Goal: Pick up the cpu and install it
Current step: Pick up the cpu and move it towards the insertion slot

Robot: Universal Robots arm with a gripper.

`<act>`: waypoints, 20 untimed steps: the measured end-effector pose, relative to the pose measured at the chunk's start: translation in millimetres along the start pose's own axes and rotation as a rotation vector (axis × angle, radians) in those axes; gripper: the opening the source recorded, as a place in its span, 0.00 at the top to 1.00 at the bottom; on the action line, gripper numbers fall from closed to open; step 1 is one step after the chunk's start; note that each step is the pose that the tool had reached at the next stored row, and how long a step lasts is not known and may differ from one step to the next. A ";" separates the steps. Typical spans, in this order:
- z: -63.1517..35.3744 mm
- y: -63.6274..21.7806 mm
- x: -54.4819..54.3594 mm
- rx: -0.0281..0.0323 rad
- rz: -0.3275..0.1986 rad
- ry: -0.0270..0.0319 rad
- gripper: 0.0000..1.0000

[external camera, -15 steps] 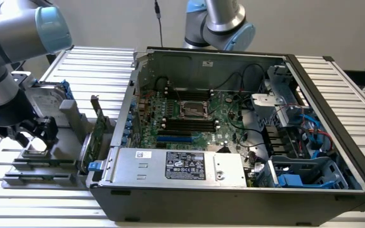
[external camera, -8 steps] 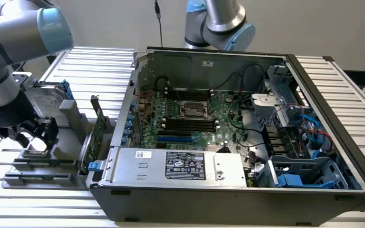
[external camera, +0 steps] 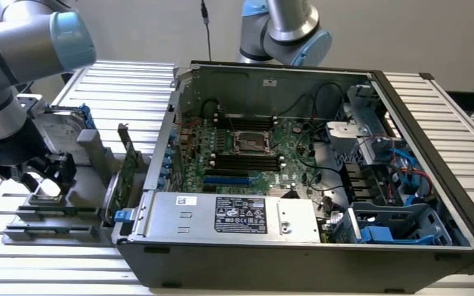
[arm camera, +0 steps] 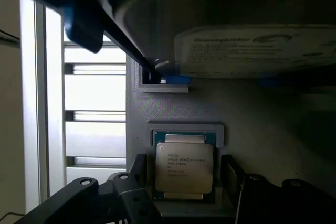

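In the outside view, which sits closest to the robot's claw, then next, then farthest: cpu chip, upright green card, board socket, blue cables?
From the gripper, at the exterior view's left:
1. cpu, just beneath it in the gray holder.
2. green card, upright beside the case.
3. socket, middle of the board.
4. blue cables, the case's far right.

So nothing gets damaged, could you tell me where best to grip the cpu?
Probably its two opposite side edges, from straight above: the cpu lies flat, metal top up, in a grey holder, with the open gripper lined up either side.
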State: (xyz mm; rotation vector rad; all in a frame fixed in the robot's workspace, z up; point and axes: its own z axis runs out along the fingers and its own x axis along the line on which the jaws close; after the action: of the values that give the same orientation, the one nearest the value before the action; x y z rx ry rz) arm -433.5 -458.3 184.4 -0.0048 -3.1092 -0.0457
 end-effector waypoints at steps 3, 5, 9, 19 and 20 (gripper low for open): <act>0.4 0.0 -0.3 0.0001 0.001 0.0008 0.33; 0.6 0.0 -0.4 -0.0001 0.001 0.0011 0.33; 0.8 0.0 -0.7 -0.0001 0.001 0.0019 0.35; 1.0 0.0 -1.1 0.0000 0.001 0.0049 0.45; 1.0 0.0 -1.2 -0.0001 0.001 0.0054 0.45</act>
State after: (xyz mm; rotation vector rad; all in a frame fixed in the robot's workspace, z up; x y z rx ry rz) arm -432.4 -458.3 183.4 -0.0068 -3.1038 -0.0457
